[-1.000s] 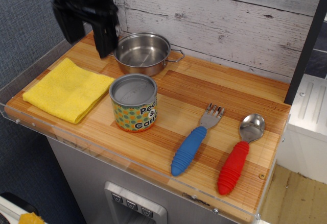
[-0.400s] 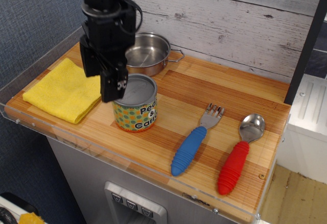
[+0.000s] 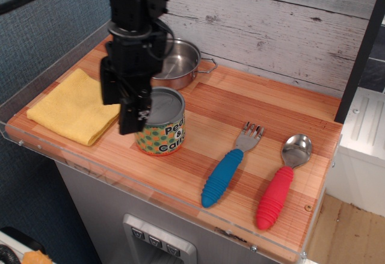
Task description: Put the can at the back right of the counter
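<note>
Gripper [image 3: 124,103] jaws spread, holding nothing, hanging just left of and over the can [image 3: 160,122], which stands upright below them. Looks rigid, light, slick-sided: grab across the label mid-height, not the lid.

Legible text: one item only. The can [image 3: 160,122], standing near the front edge of the counter [image 3: 252,104] toward its left half, carries a green-and-orange patterned label with dark lettering. Visible portion reads "Pea" over "&" over "Carro"; the rest wraps out of sight around the can's side. No other readable markings.
</note>
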`<control>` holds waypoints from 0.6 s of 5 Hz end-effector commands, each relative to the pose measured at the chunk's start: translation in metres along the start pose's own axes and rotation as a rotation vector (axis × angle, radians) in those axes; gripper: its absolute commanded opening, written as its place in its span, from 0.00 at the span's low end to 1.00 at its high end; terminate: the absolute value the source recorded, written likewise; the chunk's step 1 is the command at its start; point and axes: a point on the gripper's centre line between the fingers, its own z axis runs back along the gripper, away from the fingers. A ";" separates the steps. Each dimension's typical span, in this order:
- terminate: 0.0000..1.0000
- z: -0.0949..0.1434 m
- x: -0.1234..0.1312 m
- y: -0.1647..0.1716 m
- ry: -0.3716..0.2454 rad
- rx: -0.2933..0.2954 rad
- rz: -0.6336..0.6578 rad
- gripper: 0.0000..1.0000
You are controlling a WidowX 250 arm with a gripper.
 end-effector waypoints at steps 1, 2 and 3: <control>0.00 -0.001 0.001 0.014 -0.031 0.030 0.043 1.00; 0.00 -0.002 0.010 0.012 -0.051 0.019 0.037 1.00; 0.00 0.000 0.019 0.013 -0.042 0.027 0.085 1.00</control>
